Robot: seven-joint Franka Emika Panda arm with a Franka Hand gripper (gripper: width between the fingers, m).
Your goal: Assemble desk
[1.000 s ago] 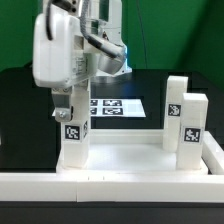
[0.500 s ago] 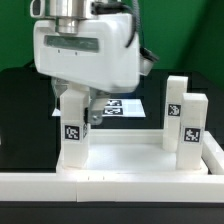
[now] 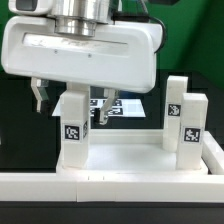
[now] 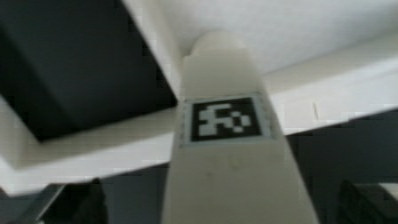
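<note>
- Desk slab (image 3: 125,155): wide white rimmed panel lying flat on the table (image 3: 20,100), below and forward of our fingers. It carries four upright legs, as far as we can see.
- Gripper (image 3: 70,100): the big white hand body fills the upper exterior view, pointing straight down. Our fingers (image 3: 39,95) are spread apart and hold nothing; one dark tip hangs on each side of the nearest leg.
- Target leg (image 3: 73,128): short square white post with a tag on its face, standing upright on the slab at the exterior view's left. Its long axis is vertical, in line with our approach axis, and its upper part already stands in the gap between our fingers.
- Key relation: the leg top is level with our fingertips or just above them. The exterior view shows clearance on both sides and no contact that we can make out.
- Wrist view agrees: the leg (image 4: 222,150) runs through the middle of the frame, tag facing the camera, with dark finger edges only at the corners.
- Two other legs (image 3: 187,122): standing close together at the exterior view's right, well apart from our fingers and out of the way.
- Marker board (image 3: 125,106): flat on the table beyond our fingers, partly hidden by them.
- Our read: we need only a squeeze across the leg's flat faces. The risk is a tip nudging the leg if we are off centre.
</note>
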